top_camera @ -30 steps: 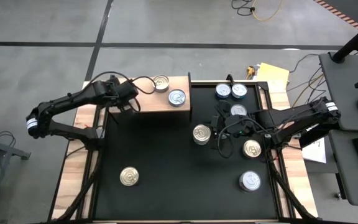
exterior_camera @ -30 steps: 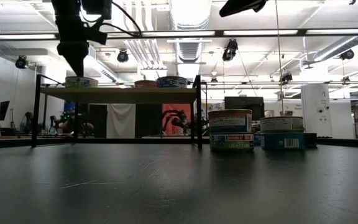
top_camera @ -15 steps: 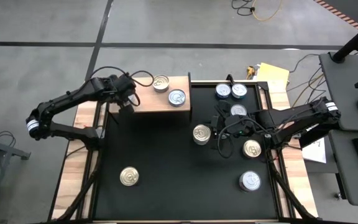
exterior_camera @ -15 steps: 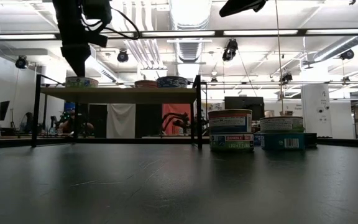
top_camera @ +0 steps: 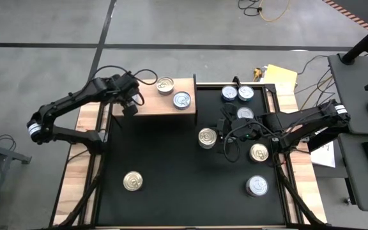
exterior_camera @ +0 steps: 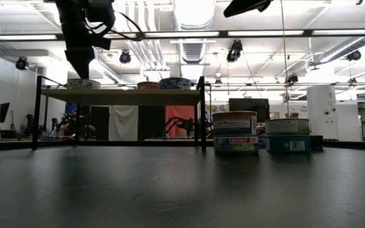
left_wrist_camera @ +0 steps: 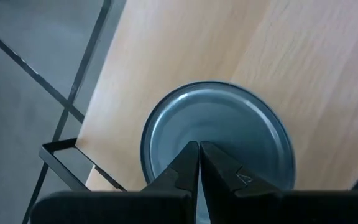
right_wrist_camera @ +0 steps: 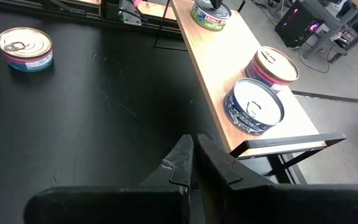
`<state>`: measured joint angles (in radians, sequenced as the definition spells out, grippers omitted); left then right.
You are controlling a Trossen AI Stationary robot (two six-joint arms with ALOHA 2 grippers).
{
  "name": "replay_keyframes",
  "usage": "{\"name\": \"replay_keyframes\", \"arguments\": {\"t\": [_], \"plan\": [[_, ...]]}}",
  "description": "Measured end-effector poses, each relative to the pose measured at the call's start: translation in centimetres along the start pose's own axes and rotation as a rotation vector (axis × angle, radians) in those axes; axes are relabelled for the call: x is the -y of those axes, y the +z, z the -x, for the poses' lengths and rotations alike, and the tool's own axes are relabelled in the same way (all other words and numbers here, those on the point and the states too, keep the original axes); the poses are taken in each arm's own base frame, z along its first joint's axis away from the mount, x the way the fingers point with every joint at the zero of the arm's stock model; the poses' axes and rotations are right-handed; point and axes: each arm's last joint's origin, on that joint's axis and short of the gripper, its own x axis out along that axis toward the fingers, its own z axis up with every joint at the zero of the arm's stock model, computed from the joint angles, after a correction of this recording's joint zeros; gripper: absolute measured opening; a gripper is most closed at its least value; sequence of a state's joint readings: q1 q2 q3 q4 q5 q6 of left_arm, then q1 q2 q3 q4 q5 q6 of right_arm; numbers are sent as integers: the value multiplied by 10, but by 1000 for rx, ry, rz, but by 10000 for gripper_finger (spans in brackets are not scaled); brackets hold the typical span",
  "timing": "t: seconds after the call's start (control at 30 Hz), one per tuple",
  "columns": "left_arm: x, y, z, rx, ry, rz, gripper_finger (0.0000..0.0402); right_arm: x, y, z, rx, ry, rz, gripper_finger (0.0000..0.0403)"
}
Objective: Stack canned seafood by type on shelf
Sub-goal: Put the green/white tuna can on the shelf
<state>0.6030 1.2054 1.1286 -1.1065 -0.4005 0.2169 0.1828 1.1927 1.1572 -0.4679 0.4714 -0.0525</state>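
Observation:
The light-brown wooden shelf (top_camera: 153,106) stands at the table's far left. Three cans rest on its top: a gold-topped one (top_camera: 165,85), a silver-topped blue one (top_camera: 181,99), and a silver-topped one (left_wrist_camera: 229,118) at the left end, which my left arm hides from above. My left gripper (left_wrist_camera: 199,146) is shut and points down over that can's lid. My right gripper (right_wrist_camera: 192,144) is shut and raised above the table's middle, near a gold-topped can (top_camera: 207,137). Several more cans stand on the black table. My left gripper's shut fingertips (exterior_camera: 81,74) stand over the middle of the left-end can's lid (left_wrist_camera: 219,127), coming from above and pointing down. Whether they touch the lid, I cannot tell. The can sits upright on the shelf top.
On the table are two blue cans (top_camera: 237,94) at the far edge, a silver one (top_camera: 245,113), two gold ones (top_camera: 259,152), a blue-white one (top_camera: 257,185) and a lone gold one (top_camera: 133,181) at the near left. Bare shelf top lies between the left-end can and the other two.
My left gripper has drifted slightly toward the table's right above the shelf's left-end can, staying shut. No can has moved.

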Motion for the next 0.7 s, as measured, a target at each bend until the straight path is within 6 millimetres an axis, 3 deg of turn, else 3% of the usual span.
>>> {"name": "replay_keyframes", "arguments": {"t": [0.33,0.7], "plan": [[-1,13,-20,-55,67,-30,0,0,0,0,0,-1,0,9],[-9,15,-24,-59,117,-15,0,0,0,0,-2,0,1,9]]}}
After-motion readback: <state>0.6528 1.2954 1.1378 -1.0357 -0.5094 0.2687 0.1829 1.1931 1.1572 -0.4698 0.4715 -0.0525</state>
